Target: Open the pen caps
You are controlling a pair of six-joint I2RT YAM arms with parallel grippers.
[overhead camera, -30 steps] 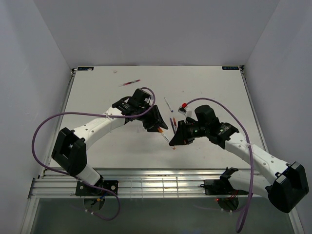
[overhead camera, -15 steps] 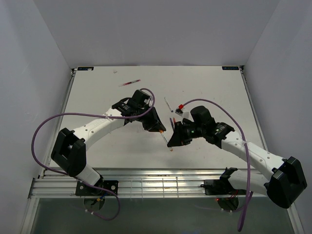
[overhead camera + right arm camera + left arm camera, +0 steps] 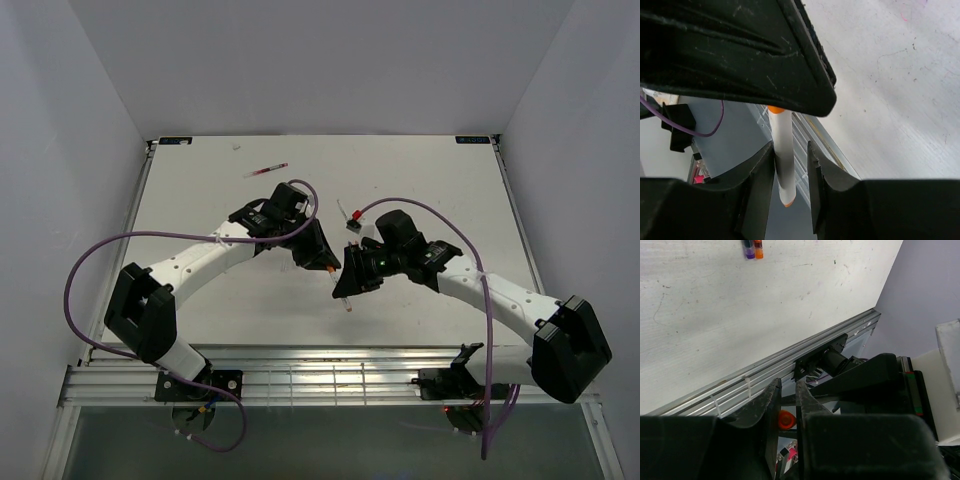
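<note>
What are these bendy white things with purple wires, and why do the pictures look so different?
They are two robot arms bolted to a table, each ending in a two-finger gripper. One picture looks down from above. The other two come from little cameras on the wrists, so the black fingers look huge. The left gripper is shut on a white pen with orange ends, holding it off the table. The right gripper has its fingers either side of that pen, with a gap on one side. A red pen lies further back on the table.
</note>
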